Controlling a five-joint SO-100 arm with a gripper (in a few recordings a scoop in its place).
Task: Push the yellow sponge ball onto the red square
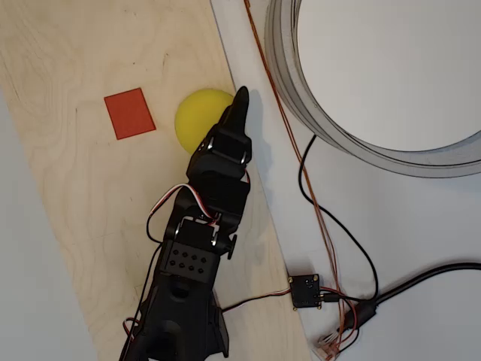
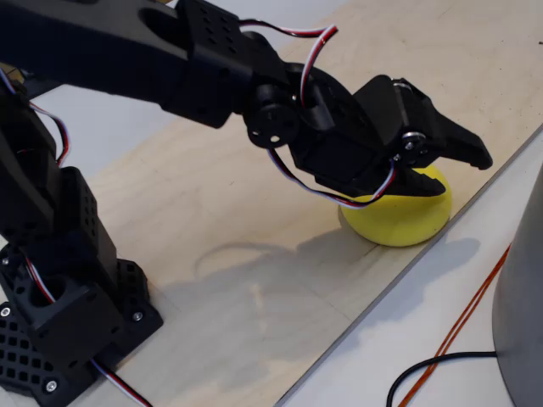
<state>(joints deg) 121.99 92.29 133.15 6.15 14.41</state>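
Note:
The yellow sponge ball lies on the pale wooden board, close to the board's right edge in the overhead view. The red square is a small flat patch to the ball's left, with a narrow strip of bare wood between them. My black gripper reaches over the ball's right side, its fingers partly apart. In the fixed view the gripper sits on top of the ball, with the lower finger resting against the foam. The jaws look part open with nothing held.
Right of the board runs a white tabletop carrying a large grey round rim at the top right. A thin orange wire, a black cable and a small black connector box also lie there. The arm's base stands at the board's near end.

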